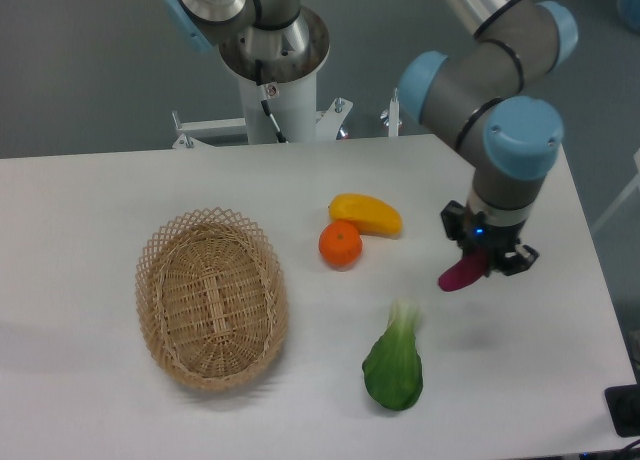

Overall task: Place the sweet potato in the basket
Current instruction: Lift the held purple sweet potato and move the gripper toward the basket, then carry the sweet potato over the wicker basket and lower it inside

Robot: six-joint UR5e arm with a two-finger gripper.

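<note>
Basket (212, 299) at left on white table (90, 210), oval, wicker, nothing inside. Orange (340, 244) near table middle, touching yellow fruit (366, 214) just behind it. Green leafy vegetable (394, 365) nearer front edge, pale stem end pointing back. Gripper (482, 263) at right, above table, clamped on sweet potato (461, 275); magenta tuber tilted, lower end sticking out to left. Sweet potato off table surface, well apart from basket.

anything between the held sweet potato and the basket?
In the fixed camera view, the orange sits between sweet potato and basket, slightly above the direct line; otherwise bare table.
</note>
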